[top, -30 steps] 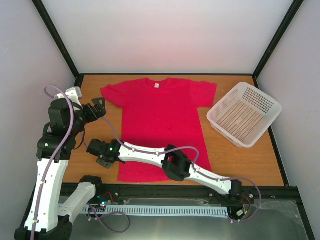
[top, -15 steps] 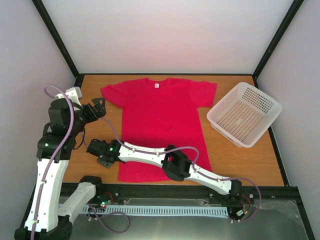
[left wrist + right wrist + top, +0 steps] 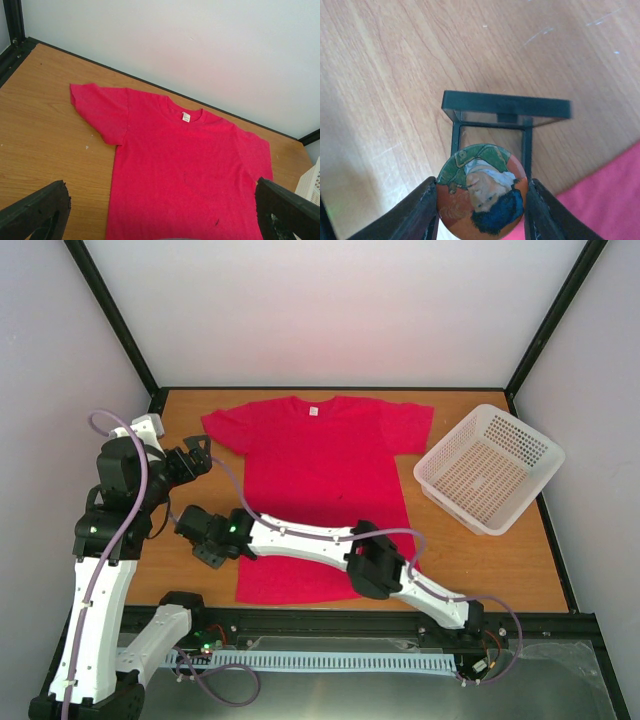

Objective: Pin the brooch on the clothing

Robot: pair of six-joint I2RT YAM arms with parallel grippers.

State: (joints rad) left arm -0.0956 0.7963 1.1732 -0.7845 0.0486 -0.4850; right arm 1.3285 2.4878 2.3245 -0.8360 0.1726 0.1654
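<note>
The crimson T-shirt [image 3: 320, 480] lies flat on the wooden table, neck to the far side; it also fills the left wrist view [image 3: 180, 170], with its white neck label [image 3: 186, 117]. My right gripper [image 3: 481, 202] is shut on the round brooch [image 3: 481, 190], a pin with a painted portrait in green, orange-brown and blue. It holds the brooch just above a small black frame-like case [image 3: 506, 107], left of the shirt's lower edge [image 3: 600, 200]. In the top view the right gripper [image 3: 200, 538] is by the shirt's left hem. My left gripper [image 3: 195, 458] is open and empty, raised left of the shirt.
A white perforated basket [image 3: 490, 465] stands at the right of the table; its corner shows in the left wrist view [image 3: 310, 182]. The right arm stretches across the shirt's lower part. Black frame posts stand at the back corners.
My right arm has shifted: its wrist moved a little up and right near the shirt's left hem and its elbow moved right. The left arm has not moved.
</note>
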